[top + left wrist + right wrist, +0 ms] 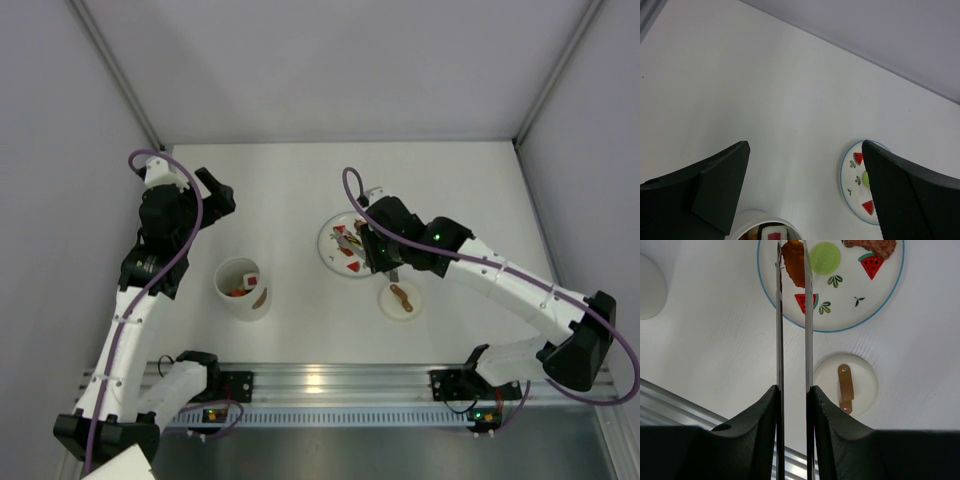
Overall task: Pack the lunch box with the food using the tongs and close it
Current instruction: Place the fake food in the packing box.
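The lunch box [240, 290] is a white tub at the left with a few food pieces [248, 282] inside; a white-and-red piece [774, 234] shows at its rim [760, 220]. My right gripper [793, 390] is shut on the tongs [809, 315], over the plate [350, 245]. The two blades reach onto the plate [880, 300] and pinch an orange-brown food piece [794, 262]. A green disc [825, 257] and a brown piece [872, 246] lie beside it. My left gripper [805, 150] hangs open and holds nothing, beyond the tub [215, 195].
A round white lid [400, 300] with a brown strap [845, 387] lies just in front of the plate. The aluminium rail [330, 385] runs along the near edge. Grey walls close the table at the back and both sides.
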`<state>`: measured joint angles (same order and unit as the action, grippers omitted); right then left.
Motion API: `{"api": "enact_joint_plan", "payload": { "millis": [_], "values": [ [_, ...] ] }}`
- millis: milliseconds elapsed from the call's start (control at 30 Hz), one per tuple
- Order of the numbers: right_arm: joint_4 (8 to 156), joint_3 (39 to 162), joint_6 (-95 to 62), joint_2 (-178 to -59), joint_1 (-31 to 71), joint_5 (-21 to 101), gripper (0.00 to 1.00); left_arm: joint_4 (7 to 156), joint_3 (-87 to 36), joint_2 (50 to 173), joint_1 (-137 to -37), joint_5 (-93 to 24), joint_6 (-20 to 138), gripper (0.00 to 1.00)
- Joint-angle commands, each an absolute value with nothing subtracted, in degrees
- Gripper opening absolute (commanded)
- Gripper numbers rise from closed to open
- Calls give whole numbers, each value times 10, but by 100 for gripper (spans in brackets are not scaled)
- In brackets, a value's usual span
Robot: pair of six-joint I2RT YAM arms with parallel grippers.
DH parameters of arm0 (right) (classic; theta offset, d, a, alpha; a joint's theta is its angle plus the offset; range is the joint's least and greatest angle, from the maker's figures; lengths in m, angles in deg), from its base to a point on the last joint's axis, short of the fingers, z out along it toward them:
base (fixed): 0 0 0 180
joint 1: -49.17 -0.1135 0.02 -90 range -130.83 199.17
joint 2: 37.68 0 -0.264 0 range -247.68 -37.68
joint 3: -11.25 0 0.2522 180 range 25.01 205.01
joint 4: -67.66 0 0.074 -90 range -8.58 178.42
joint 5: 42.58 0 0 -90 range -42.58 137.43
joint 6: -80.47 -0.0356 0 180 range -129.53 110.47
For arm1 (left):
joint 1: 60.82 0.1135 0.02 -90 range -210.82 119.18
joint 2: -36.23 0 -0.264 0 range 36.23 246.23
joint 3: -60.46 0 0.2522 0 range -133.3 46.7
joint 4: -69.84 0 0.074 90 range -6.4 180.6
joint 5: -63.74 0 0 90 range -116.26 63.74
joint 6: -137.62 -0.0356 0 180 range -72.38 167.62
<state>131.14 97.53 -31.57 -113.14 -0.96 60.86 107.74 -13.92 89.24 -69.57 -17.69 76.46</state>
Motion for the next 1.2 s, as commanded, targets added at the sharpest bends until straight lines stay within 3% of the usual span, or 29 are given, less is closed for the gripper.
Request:
{"api": "enact_joint_plan", "payload": {
  "millis": [0, 300, 667, 1167],
  "values": [
    [1313, 1012, -306, -1131, -5, 623, 23, 1065, -136, 891, -692, -177, 763, 99],
    [1313, 1018, -307, -1133, -5, 621, 23, 1064, -136, 892, -692, -179, 764, 99],
    [1337, 1114, -306, -1133, -29, 582, 22, 1064, -136, 894, -692, -178, 764, 99],
    [1349, 1294, -330, -1237, -227, 598, 23, 1064, -136, 894, -692, -179, 764, 99]
  ]
}}
